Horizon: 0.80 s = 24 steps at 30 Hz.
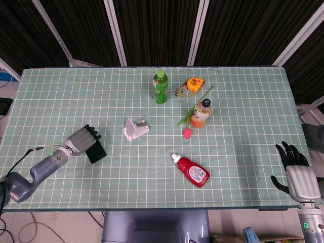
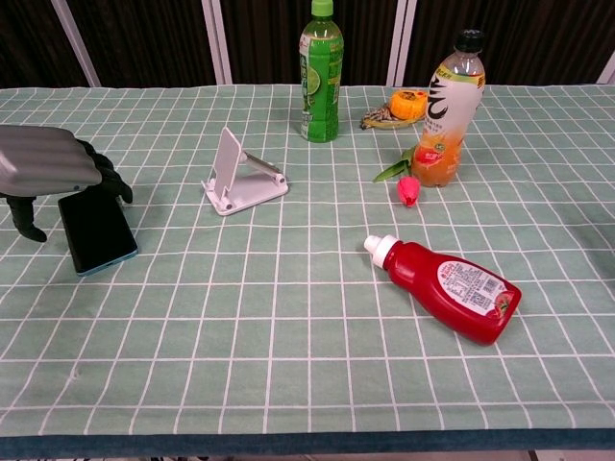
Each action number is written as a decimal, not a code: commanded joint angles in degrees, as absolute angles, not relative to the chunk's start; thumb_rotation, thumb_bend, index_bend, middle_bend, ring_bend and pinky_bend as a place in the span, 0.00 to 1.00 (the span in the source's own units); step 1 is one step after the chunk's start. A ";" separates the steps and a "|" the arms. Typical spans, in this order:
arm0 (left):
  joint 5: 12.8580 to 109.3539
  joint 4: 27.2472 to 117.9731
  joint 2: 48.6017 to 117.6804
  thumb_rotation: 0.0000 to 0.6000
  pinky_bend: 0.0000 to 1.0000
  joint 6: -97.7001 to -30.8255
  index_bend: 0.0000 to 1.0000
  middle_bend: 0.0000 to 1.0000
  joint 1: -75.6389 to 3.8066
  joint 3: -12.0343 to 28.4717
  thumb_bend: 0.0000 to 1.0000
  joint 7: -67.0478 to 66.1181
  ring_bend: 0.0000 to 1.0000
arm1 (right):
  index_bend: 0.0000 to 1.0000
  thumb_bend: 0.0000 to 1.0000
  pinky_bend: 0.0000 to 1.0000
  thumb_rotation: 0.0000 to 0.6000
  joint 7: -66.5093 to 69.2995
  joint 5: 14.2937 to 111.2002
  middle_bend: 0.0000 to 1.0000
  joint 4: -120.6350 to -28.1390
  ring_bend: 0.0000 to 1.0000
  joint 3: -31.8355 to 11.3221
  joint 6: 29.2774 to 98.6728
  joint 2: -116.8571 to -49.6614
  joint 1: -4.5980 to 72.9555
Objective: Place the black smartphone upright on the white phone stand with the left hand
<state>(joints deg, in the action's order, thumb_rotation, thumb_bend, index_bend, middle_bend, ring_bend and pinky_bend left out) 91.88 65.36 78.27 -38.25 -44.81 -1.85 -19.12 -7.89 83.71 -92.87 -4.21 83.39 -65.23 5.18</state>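
Green checked tablecloth [image 1: 243, 152] covers the table, and on it the red squeeze bottle [image 2: 447, 287] lies on its side well apart from the folding white phone stand [image 2: 238, 180], which stands open with nothing on it. Left hand [image 2: 43, 168] hovers over the far end of the flat black smartphone [image 2: 96, 232], fingers curled downward with the thumb beside the phone's edge, but I cannot tell whether it has a grip; the phone lies flat on the cloth. Right hand [image 1: 296, 169] hangs open at the table's edge, so by my reading grasping, lifting and seating the phone all remain.
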 commanded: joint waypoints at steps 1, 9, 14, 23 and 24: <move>91.77 65.10 78.60 1.00 0.24 -38.23 0.19 0.23 -45.05 -2.10 0.05 -19.09 0.16 | 0.05 0.36 0.18 1.00 -7.79 83.73 0.00 -92.86 0.00 -4.20 83.40 -65.22 5.17; 91.55 63.67 80.12 1.00 0.25 -39.01 0.20 0.25 -45.28 -2.80 0.05 -18.69 0.16 | 0.05 0.36 0.18 1.00 -7.66 83.74 0.00 -92.77 0.00 -4.18 83.40 -65.23 5.16; 91.53 62.91 80.86 1.00 0.26 -39.39 0.20 0.25 -45.37 -3.27 0.05 -18.47 0.16 | 0.06 0.36 0.18 1.00 -7.62 83.74 0.00 -92.78 0.00 -4.18 83.43 -65.23 5.15; 91.32 61.02 82.54 1.00 0.28 -41.54 0.21 0.26 -44.92 -3.44 0.05 -18.47 0.17 | 0.06 0.36 0.18 1.00 -7.50 83.72 0.00 -92.70 0.00 -4.19 83.42 -65.27 5.15; 91.25 60.85 82.71 1.00 0.28 -41.58 0.22 0.26 -44.93 -3.47 0.05 -18.40 0.17 | 0.06 0.36 0.18 1.00 -7.48 83.73 0.00 -92.68 0.00 -4.19 83.44 -65.29 5.15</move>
